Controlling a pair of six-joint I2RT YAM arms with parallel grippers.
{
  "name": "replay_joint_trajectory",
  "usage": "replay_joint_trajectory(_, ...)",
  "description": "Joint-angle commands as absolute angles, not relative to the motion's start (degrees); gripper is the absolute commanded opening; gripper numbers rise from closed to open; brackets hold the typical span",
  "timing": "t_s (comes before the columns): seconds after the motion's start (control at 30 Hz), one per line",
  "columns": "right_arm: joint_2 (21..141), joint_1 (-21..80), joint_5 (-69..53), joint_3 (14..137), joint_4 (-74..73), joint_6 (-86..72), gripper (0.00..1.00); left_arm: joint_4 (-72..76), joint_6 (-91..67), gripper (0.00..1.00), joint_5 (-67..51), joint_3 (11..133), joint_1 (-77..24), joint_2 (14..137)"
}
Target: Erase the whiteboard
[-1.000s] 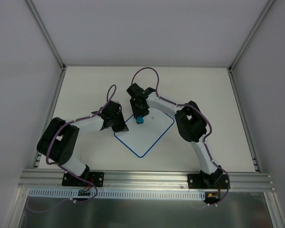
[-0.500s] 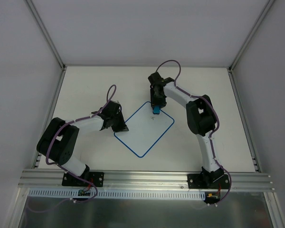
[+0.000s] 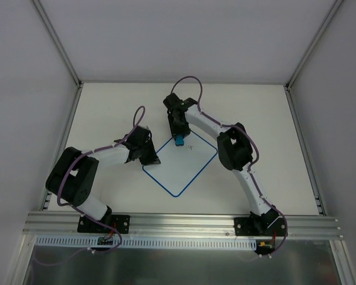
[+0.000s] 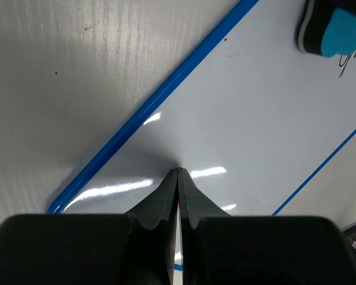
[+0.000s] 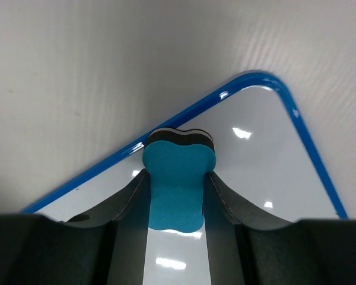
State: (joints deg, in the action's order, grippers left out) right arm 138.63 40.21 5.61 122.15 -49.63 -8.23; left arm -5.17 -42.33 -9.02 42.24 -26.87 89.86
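Blue eraser [image 5: 177, 178] pinched by the right gripper [image 3: 178, 136] meets the whiteboard [image 3: 181, 169] — left gripper [image 4: 177, 175], fingers pressed together, pins it steady.

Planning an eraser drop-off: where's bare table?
Free on the white table: far strip beyond both grippers; right side past the right arm; near strip before the blue-bordered whiteboard. Crowded: board's left corner under left gripper, far corner under right gripper clamping blue foam eraser.
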Motion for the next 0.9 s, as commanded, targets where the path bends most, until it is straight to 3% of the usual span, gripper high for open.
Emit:
replay_joint_trajectory(0.0, 141.5, 42.6, 2.7, 123.2, -54.3, -7.7, 0.0, -15.8, -38.2, 0.0, -5.2, 38.5, -26.2, 93.0)
replay_joint_trajectory(0.3, 138.5, 41.1, 6.7, 120.3, -53.5, -6.2, 0.0, -15.8, -38.2, 0.0, -5.2, 38.8, -26.1, 93.4)
replay_joint_trajectory(0.57, 122.8, 33.3, 8.3, 90.4, -40.5, -6.9, 0.0, -15.8, -38.3, 0.0, -4.9, 39.0, -26.2, 93.4)
replay_joint_trajectory(0.87, 118.2, 33.1, 7.2, 81.9, -35.4, -8.3, 0.0, -15.8, -38.4, 0.0, -4.7, 38.8, -26.2, 93.0)
